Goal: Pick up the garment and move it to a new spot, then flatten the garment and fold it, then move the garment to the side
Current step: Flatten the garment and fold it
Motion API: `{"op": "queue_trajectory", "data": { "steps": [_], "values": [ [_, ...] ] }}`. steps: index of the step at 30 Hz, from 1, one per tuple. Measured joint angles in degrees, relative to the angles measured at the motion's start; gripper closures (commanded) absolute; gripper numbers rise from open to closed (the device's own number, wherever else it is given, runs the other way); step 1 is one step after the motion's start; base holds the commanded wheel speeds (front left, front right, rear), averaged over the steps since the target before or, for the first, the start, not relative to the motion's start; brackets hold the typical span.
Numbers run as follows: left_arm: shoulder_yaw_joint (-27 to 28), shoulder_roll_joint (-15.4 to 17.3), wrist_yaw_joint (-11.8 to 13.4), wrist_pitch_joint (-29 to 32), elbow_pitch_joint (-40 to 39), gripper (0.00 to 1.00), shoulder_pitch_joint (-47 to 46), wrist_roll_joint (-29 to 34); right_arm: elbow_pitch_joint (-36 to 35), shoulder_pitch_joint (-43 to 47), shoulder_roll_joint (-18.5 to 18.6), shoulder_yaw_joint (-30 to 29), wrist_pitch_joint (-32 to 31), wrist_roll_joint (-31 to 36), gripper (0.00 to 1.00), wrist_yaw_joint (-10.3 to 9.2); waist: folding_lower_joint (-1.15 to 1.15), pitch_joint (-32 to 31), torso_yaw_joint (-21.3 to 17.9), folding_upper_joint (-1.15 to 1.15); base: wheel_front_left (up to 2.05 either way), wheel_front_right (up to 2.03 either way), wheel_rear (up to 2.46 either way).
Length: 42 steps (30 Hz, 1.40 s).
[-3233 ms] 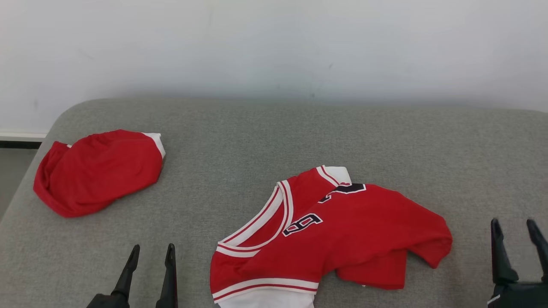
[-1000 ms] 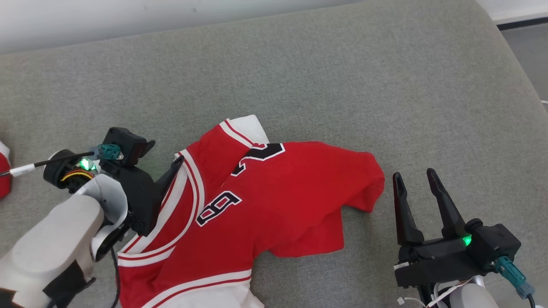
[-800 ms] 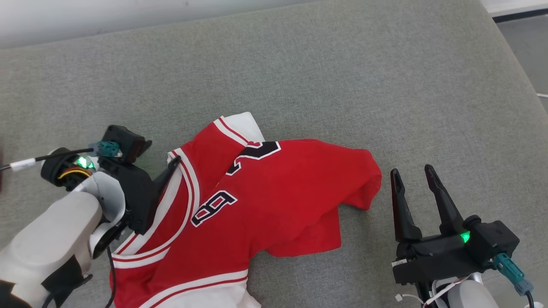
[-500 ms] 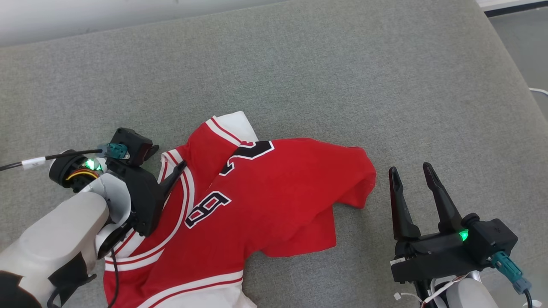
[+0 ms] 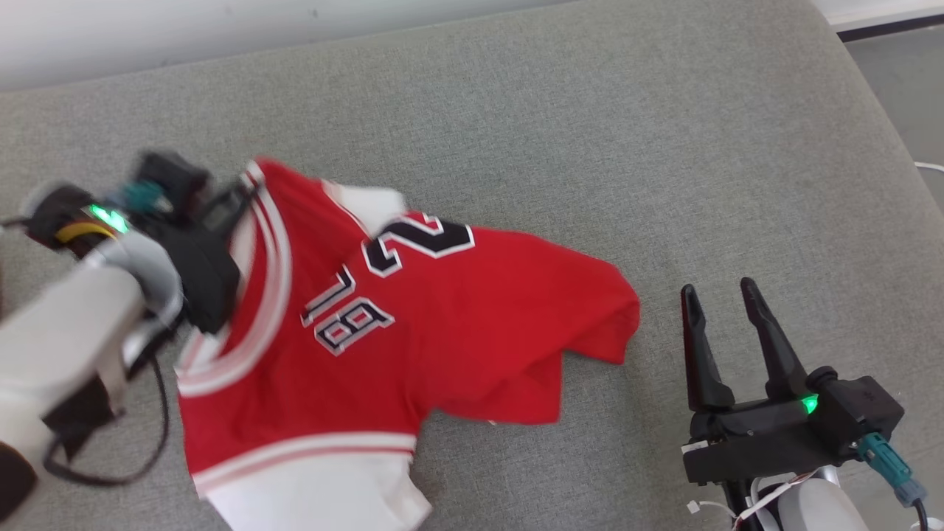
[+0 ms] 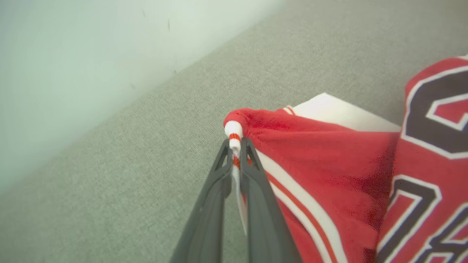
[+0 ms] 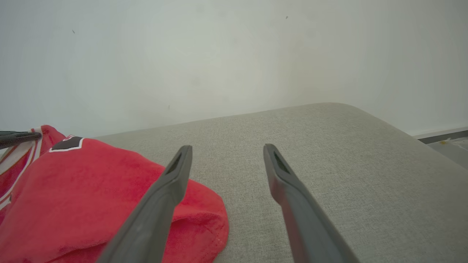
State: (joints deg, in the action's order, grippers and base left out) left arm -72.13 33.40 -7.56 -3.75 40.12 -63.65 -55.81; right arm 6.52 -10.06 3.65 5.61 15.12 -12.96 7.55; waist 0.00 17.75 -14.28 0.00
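The grey upholstered cushion (image 5: 590,110) carries everything, and its woven cover looks likely to drag at cloth that is slid rather than lifted. On its left and middle part lies the red basketball jersey (image 5: 442,310), crumpled, with black characters outlined in white facing up, among them a 2, and a white band at the near hem.

I judge the jersey light, limp and fairly slick. It has no stiffness of its own, so it will hang and swing from whatever point holds it, and 1 pinch will leave the rest trailing in folds. It is not fragile. The best holds are the doubled edges, the red-and-white striped trim (image 5: 269,243) at the neck or armhole and the hem, since they are thicker and less apt to slip than the single layer of the body. Flattening will probably call for 2 holds set well apart.

The left gripper (image 6: 236,142) is clamped on that striped trim, a small wad of white and red bunched right at its fingertips. In the head view it sits at the jersey's far left corner (image 5: 243,192), blurred, and the cloth fans out from it toward the right and the near edge.

The right gripper (image 5: 719,291) stands with its jaws spread and nothing between them, near the jersey's right-hand fold but apart from it, with bare cushion between its fingers (image 7: 226,149).
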Motion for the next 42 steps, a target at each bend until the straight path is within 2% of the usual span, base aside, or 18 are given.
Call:
{"op": "queue_trajectory", "data": {
  "steps": [7, 14, 15, 16, 17, 21, 28, 36, 42],
  "values": [
    [2.9, 0.7, 0.2, -8.4, 8.2, 1.0, -6.3, 0.5, -0.6, 0.1, 0.3, -2.1, 0.0, 0.7, 0.0, 0.0, 0.0, -0.9, 0.1, 0.0, 0.0, 0.0, 0.0],
    [4.6, 1.0, 4.0, -10.9, 14.0, 1.0, -7.0, 3.2, -1.2, 0.5, 0.3, -3.1, 0.0, 1.5, 0.0, 0.0, 0.0, -0.7, 0.4, 0.0, 0.0, 0.0, 0.0],
    [4.8, 0.7, 3.8, -11.1, 14.2, 0.69, -6.7, 3.4, -1.2, 0.6, 0.3, -3.1, 0.0, 1.5, 0.0, 0.0, 0.0, -0.6, 0.6, 0.0, 0.0, 0.0, 0.0],
    [5.2, 0.4, 3.5, -11.1, 14.4, 0.05, -6.4, 3.4, -1.2, 0.6, 0.3, -3.0, 0.0, 1.5, 0.0, 0.0, 0.0, -0.6, 0.8, 0.0, 0.0, 0.0, 0.0],
    [5.6, -0.1, 3.5, -11.1, 14.4, 0.0, -6.0, 3.6, -1.3, 0.6, 0.4, -3.0, 0.0, 1.5, 0.0, 0.0, 0.0, -0.7, 1.0, 0.0, 0.0, 0.0, 0.0],
    [9.5, -0.8, 4.1, -11.2, 11.8, 0.0, -5.4, 6.0, -1.4, 0.7, 0.6, -3.3, 0.0, 1.9, 0.0, 0.0, 0.0, -1.0, 2.3, 0.0, 0.0, 0.0, 0.0],
    [21.8, -0.5, 7.8, -11.3, 1.6, 0.0, 1.5, 11.1, -1.4, 1.7, 1.0, -3.8, 0.0, 2.0, 0.0, 0.0, 0.0, -3.6, 4.7, 0.0, 0.0, 0.0, 0.0],
    [38.6, -0.8, 11.3, -11.3, -13.7, 0.0, 17.2, 19.1, -1.1, 3.9, 1.3, -4.8, 0.0, 2.0, 0.0, 0.0, 0.0, -7.2, 8.5, 0.0, 0.0, 0.0, 0.0],
    [48.3, -3.8, 12.2, -11.3, -22.1, 0.0, 30.2, 24.3, -1.0, 5.8, 1.6, -6.0, 0.0, 2.1, 0.0, 0.0, -0.01, -9.8, 11.7, 0.0, 0.0, 0.0, 0.0]
  ]
}}
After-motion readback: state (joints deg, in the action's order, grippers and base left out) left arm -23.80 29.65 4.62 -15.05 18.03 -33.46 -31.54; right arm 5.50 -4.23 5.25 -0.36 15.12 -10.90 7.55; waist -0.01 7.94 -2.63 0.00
